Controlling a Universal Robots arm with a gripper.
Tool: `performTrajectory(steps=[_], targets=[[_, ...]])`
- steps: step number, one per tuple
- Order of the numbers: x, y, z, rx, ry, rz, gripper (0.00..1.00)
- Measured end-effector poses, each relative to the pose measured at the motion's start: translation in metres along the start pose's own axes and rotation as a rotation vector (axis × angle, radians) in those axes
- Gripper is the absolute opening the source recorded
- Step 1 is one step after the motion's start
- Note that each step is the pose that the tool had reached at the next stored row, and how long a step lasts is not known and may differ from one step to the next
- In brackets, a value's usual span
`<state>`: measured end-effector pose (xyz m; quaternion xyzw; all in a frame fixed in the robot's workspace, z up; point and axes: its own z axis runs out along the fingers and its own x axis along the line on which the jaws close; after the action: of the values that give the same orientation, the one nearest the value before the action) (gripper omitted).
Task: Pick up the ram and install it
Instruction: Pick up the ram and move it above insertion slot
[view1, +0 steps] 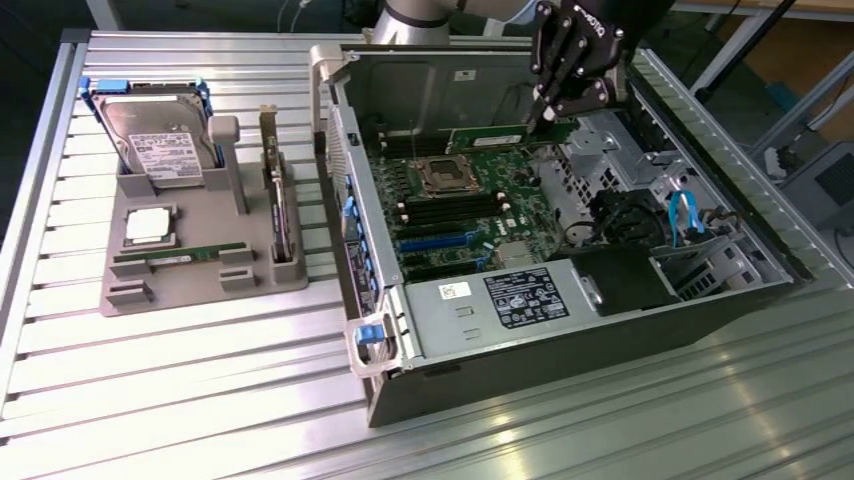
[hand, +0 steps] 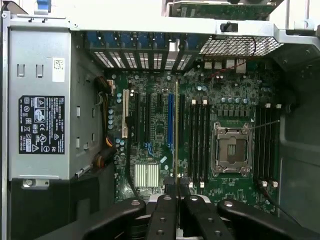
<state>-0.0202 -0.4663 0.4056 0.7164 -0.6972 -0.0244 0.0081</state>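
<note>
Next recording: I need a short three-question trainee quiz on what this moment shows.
1. True or false: the black gripper is shut on the long thin green ram stick.
2. Where is that stick?
A) lying on the slatted metal table
B) inside the open black computer case, over the green motherboard
C) slotted into a grey holder
3. Name the silver, white-labelled box standing in the grey holder tray at the exterior view's left.

Key: 1 true; 2 B; 3 the hard drive.
</note>
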Motion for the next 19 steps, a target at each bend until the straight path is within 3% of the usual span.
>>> performTrajectory(steps=[4,12,19], targets=[[0.0,-0.0002,0.0025,0.0001,-0.0006,0.0,0.12],[0.001,-0.0016,0.0214,0.0002,-0.0056,0.0,0.12],[0.002,-0.0021,0.0308,0.0003,-0.0111,-0.001,0.12]])
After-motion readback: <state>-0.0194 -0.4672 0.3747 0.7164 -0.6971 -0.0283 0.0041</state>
